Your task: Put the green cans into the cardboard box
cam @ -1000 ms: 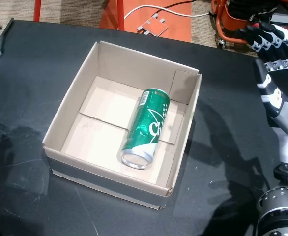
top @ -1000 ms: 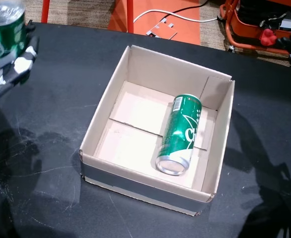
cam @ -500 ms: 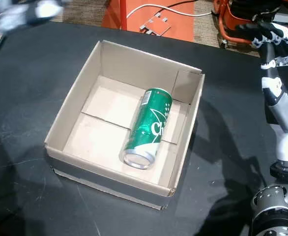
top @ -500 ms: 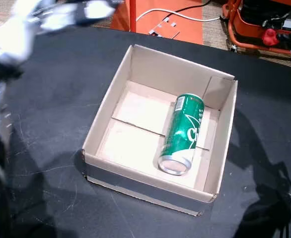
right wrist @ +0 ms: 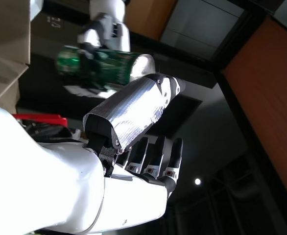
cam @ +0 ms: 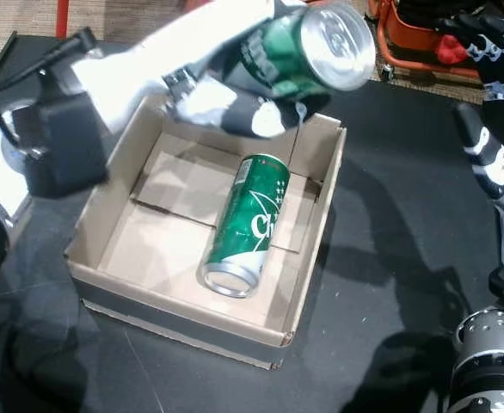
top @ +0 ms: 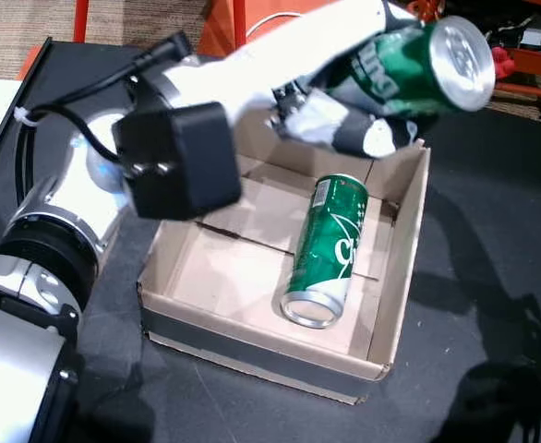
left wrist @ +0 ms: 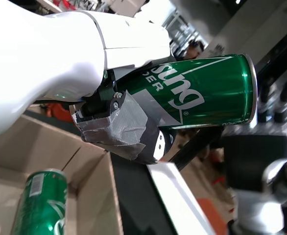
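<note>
Cans (top: 326, 249): glossy green metal, bare silver ends. Box (top: 402, 240): matt brown cardboard, grey tape at base. Table (top: 492, 240): matt black, scuffed. Left hand (top: 344, 120): smooth white plastic, grey tape.

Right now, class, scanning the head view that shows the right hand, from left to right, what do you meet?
Black camera block → lying green can in the cardboard box → right hand.

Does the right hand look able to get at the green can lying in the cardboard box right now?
Probably yes: the right hand is empty, the cardboard box is open-topped, though the left hand holds another can above its far side.
</note>
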You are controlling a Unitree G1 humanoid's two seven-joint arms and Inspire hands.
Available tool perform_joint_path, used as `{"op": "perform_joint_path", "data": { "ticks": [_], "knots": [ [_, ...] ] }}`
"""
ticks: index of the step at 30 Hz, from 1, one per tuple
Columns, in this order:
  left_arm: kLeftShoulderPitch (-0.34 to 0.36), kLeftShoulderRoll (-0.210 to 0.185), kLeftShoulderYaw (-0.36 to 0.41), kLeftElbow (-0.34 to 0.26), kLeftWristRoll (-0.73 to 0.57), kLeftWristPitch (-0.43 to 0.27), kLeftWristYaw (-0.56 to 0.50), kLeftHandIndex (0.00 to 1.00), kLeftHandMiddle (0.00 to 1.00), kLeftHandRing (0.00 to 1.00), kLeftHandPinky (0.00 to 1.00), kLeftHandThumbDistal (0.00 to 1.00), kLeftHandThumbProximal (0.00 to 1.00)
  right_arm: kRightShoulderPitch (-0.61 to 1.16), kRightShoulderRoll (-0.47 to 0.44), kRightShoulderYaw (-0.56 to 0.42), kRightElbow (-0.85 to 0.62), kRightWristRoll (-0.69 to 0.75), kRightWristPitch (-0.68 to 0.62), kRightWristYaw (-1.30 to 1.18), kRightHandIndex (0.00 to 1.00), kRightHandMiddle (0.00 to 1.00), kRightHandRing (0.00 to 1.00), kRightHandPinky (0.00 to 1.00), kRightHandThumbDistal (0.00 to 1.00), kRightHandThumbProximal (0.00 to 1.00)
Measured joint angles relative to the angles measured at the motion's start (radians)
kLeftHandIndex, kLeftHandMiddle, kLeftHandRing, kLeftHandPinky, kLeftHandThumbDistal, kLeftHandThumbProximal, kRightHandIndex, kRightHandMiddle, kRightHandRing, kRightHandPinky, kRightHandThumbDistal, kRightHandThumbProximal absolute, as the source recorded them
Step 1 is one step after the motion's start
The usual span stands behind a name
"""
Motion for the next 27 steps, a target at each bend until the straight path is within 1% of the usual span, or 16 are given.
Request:
{"op": "perform_joint_path", "data": {
  "ticks": [1, 4, 6, 8, 12, 14, 15, 19, 21, 22, 24, 27],
  "knots": [
    [0.000, -0.002, -0.005, 0.006, 0.005, 0.007, 0.003, 0.28, 0.24, 0.28, 0.35, 0.26, 0.00, 0.002, 0.001, 0.000, -0.004, 0.002, 0.000, 0.003, 0.75, 0.66, 0.68, 0.67, 0.89, 0.54],
    [0.008, -0.003, -0.014, 0.012, 0.016, 0.027, 0.008, 0.28, 0.24, 0.28, 0.35, 0.26, 0.00, 0.009, 0.002, -0.004, -0.014, 0.016, 0.006, 0.014, 0.75, 0.66, 0.68, 0.67, 0.93, 0.55],
    [0.016, -0.003, -0.020, 0.015, 0.019, 0.036, 0.013, 0.28, 0.24, 0.29, 0.35, 0.24, 0.00, 0.015, 0.002, -0.009, -0.019, 0.025, 0.009, 0.018, 0.74, 0.65, 0.67, 0.67, 0.88, 0.56],
    [0.023, -0.003, -0.020, 0.018, 0.019, 0.052, 0.013, 0.29, 0.25, 0.29, 0.35, 0.22, 0.00, 0.023, 0.002, -0.013, -0.024, 0.030, 0.009, 0.018, 0.74, 0.65, 0.67, 0.67, 0.90, 0.58],
    [0.035, -0.001, -0.020, 0.021, 0.019, 0.070, 0.013, 0.29, 0.25, 0.30, 0.35, 0.25, 0.00, 0.029, 0.002, -0.018, -0.024, 0.031, 0.009, 0.018, 0.74, 0.65, 0.66, 0.67, 0.91, 0.59],
    [0.043, 0.002, -0.020, 0.021, 0.019, 0.075, 0.018, 0.29, 0.25, 0.30, 0.34, 0.26, 0.00, 0.029, 0.002, -0.019, -0.024, 0.031, 0.008, 0.020, 0.74, 0.65, 0.66, 0.67, 0.90, 0.57],
    [0.049, 0.004, -0.020, 0.022, 0.019, 0.078, 0.020, 0.30, 0.26, 0.31, 0.35, 0.25, 0.00, 0.030, 0.002, -0.019, -0.024, 0.031, 0.005, 0.019, 0.74, 0.65, 0.66, 0.67, 0.87, 0.56],
    [0.070, 0.013, -0.015, 0.028, 0.016, 0.093, 0.017, 0.28, 0.25, 0.31, 0.36, 0.27, 0.00, 0.036, 0.002, -0.020, -0.025, 0.030, -0.011, 0.019, 0.74, 0.65, 0.66, 0.67, 0.84, 0.56],
    [0.082, 0.016, -0.010, 0.028, 0.013, 0.095, 0.011, 0.26, 0.24, 0.30, 0.36, 0.29, 0.00, 0.038, 0.002, -0.020, -0.027, 0.030, -0.016, 0.018, 0.74, 0.65, 0.66, 0.67, 0.87, 0.58],
    [0.088, 0.018, -0.008, 0.028, 0.012, 0.095, 0.006, 0.26, 0.24, 0.30, 0.36, 0.29, 0.00, 0.039, 0.002, -0.020, -0.028, 0.029, -0.021, 0.018, 0.74, 0.65, 0.66, 0.67, 0.86, 0.59],
    [0.097, 0.020, -0.003, 0.030, 0.007, 0.104, -0.010, 0.25, 0.23, 0.29, 0.36, 0.31, 0.00, 0.042, 0.002, -0.019, -0.032, 0.030, -0.026, 0.018, 0.75, 0.65, 0.66, 0.67, 0.86, 0.57],
    [0.113, 0.020, 0.013, 0.030, -0.015, 0.122, -0.042, 0.27, 0.25, 0.30, 0.36, 0.31, 0.00, 0.047, 0.002, -0.018, -0.037, 0.031, -0.022, 0.019, 0.76, 0.66, 0.67, 0.67, 0.80, 0.57]
  ]
}}
